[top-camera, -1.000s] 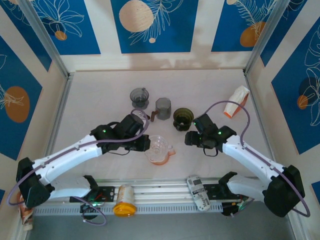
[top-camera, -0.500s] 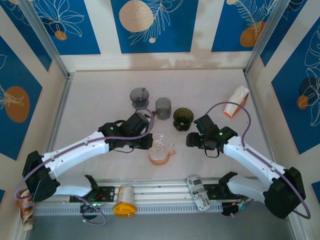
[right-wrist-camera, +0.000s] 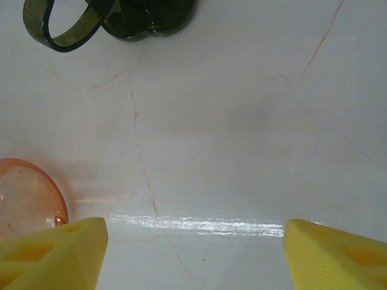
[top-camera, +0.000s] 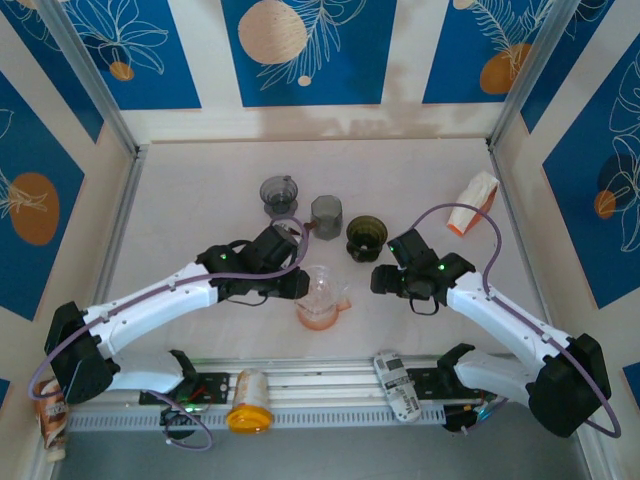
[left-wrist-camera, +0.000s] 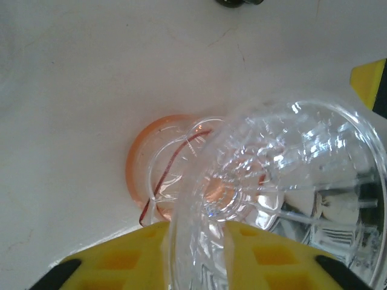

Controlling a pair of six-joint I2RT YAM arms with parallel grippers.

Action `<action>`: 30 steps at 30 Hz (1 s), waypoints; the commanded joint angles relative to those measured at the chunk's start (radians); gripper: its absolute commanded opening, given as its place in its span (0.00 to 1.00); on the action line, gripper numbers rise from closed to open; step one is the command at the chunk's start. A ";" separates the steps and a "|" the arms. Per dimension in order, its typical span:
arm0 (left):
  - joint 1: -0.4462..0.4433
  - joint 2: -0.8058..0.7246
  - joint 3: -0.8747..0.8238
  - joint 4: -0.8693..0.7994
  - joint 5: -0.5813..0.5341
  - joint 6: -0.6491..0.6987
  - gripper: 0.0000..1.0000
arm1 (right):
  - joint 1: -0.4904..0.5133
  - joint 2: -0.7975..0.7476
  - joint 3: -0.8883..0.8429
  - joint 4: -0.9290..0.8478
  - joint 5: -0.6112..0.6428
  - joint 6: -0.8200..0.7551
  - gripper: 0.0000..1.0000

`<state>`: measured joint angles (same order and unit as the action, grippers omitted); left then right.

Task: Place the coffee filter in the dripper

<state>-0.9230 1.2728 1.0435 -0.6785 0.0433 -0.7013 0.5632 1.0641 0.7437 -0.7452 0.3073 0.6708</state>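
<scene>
The clear dripper [top-camera: 320, 297] with an orange base stands at the table's middle front. In the left wrist view its ribbed bowl [left-wrist-camera: 284, 175] is tilted toward the camera above the orange foot [left-wrist-camera: 145, 157]. My left gripper [top-camera: 298, 285] is at its left side. The yellow fingers [left-wrist-camera: 121, 260] straddle the rim [left-wrist-camera: 196, 232] with a gap on one side, so the jaws are open. My right gripper [top-camera: 378, 278] hovers open to the right of the dripper, over bare table [right-wrist-camera: 196, 241], with the orange foot [right-wrist-camera: 24, 193] at its left. The coffee filter is out of view.
Behind the dripper stand a grey dripper [top-camera: 280, 193], a grey mug [top-camera: 325, 215] and a dark green dripper [top-camera: 366, 238] [right-wrist-camera: 121, 15]. A white and orange packet [top-camera: 472, 203] leans by the right wall. Two bottles [top-camera: 248, 400] [top-camera: 398, 385] lie on the front rail.
The left arm carried the dripper slightly right and back, then its jaws parted from the rim. The right gripper's jaws widened a little; that arm barely moved.
</scene>
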 commanded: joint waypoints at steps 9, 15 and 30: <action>0.009 -0.080 0.028 -0.028 -0.064 -0.003 0.70 | -0.016 -0.016 0.038 -0.014 -0.007 -0.009 0.82; 0.016 -0.174 0.026 -0.009 -0.155 -0.001 1.00 | -0.057 -0.017 0.070 0.015 -0.023 -0.016 0.82; 0.017 -0.480 -0.199 0.091 -0.406 -0.069 1.00 | -0.365 0.081 0.275 0.088 -0.082 0.015 0.81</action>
<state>-0.9119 0.8207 0.8867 -0.6174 -0.3107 -0.7341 0.2661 1.1332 0.9825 -0.6811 0.2588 0.6621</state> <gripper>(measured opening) 0.998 0.810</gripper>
